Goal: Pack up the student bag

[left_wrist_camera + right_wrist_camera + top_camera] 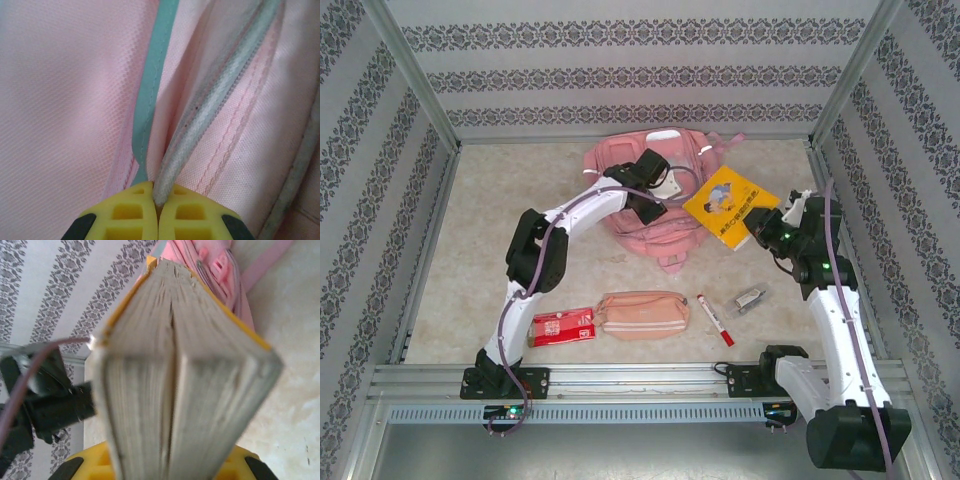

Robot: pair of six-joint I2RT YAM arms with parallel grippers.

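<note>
The student bag (608,160), at the far middle of the table (500,200), is limp fabric that will sag, so take it by its stitched zip edge (200,125). Your left gripper (157,200) pinches that edge; just beside the bag, your right gripper (765,230) clamps a stiff yellow book (723,203).

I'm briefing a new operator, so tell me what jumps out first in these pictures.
The pink backpack at the far middle of the table draws the eye first, with the left gripper shut on its zipper edge. Just right of it, the right gripper grips a thick yellow-covered book. Along the near edge lie a red box, a pink pencil pouch and a red marker.
</note>
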